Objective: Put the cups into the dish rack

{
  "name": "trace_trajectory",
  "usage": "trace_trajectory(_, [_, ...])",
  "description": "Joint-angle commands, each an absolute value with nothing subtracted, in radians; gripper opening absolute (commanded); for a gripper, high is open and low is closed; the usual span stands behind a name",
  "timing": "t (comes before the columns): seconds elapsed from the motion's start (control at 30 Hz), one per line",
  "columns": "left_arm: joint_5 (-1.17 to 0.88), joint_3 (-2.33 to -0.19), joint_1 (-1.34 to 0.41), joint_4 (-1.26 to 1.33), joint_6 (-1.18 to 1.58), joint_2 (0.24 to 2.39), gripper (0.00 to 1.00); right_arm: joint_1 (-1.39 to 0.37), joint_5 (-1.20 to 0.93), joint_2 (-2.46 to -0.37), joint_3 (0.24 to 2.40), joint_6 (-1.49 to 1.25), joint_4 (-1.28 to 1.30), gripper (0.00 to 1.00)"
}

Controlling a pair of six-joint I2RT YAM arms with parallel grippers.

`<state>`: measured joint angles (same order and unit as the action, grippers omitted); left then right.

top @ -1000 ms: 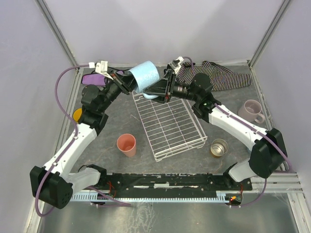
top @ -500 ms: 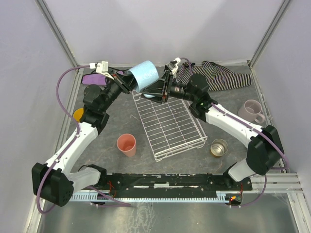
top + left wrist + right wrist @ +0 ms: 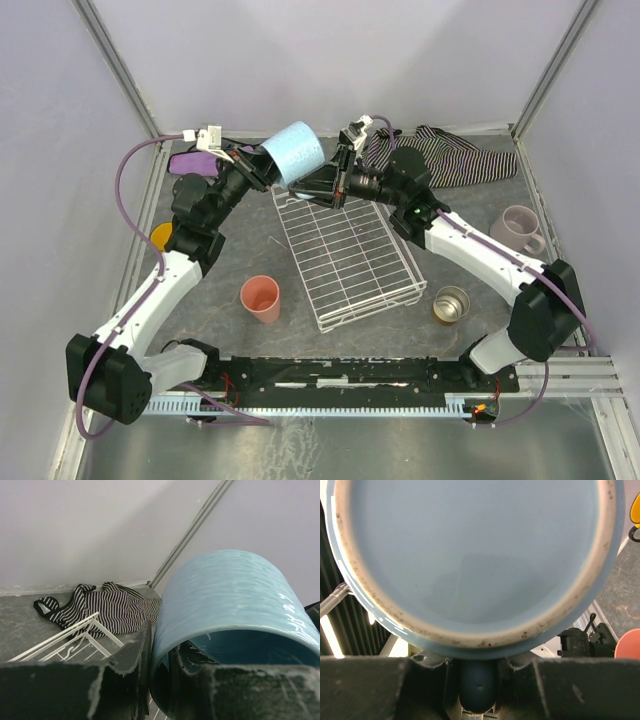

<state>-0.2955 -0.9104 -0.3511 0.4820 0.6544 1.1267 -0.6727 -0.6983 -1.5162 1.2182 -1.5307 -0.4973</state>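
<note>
Logging this from the remote station, biggest first. Dark marbled counter (image 3: 228,245) carries everything. White wire dish rack (image 3: 298,262) sits mid-counter, skewed, with its long side running from far left to near right. Striped cloth (image 3: 455,158) is bunched at the far right, just beyond the rack's far corner. Purple cloth (image 3: 188,160) lies in the far left corner, partly behind my left arm.

Light blue mug (image 3: 298,152) is up in the air over the rack's far-left corner. It lies on its side, mouth toward the left arm and base toward the right arm. My left fingers (image 3: 120,680) are clamped on its rim, one outside the wall and one inside the mouth. My right fingers (image 3: 560,685) sit either side of the mug's handle, below the base that fills the right wrist view. Narrow dark gaps show beside the handle, so I cannot tell whether they pinch it or only stand around it.

Pale pink mug (image 3: 520,228) is upright near the right edge of the counter, well apart from the rack. Salmon tumbler (image 3: 262,297) is upright just left of the rack's near-left side. Shiny metal cup (image 3: 452,303) is upright near the rack's near-right corner, not touching it. Yellow mug (image 3: 159,237) is at the left edge, mostly hidden by my left arm.
</note>
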Motion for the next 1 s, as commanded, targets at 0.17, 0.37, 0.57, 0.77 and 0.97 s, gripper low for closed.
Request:
trace_trajectory(0.17, [-0.269,-0.944,-0.373,0.523,0.633,1.105,0.52,-0.689,-0.73,-1.463,1.288,-1.36,-0.393,0.01])
trace_trajectory(0.37, [-0.243,-0.931,-0.367,0.473,0.621,1.087,1.0,-0.641,-0.714,-1.447,1.288,-1.323,-0.347,0.01])
trace_trajectory(0.57, [-0.231,-0.888,-0.361,0.422,0.611,1.049,0.99,-0.563,-0.733,-1.454,1.299,-1.291,-0.303,0.01])
trace_trajectory(0.77, [-0.241,-0.847,-0.353,0.366,0.614,0.994,0.99,-0.469,-0.752,-1.471,1.326,-1.192,-0.184,0.01])
trace_trajectory(0.97, [-0.179,-0.833,-0.341,0.261,0.623,0.945,0.99,-0.436,-0.695,-1.537,1.47,-0.851,0.227,0.01])
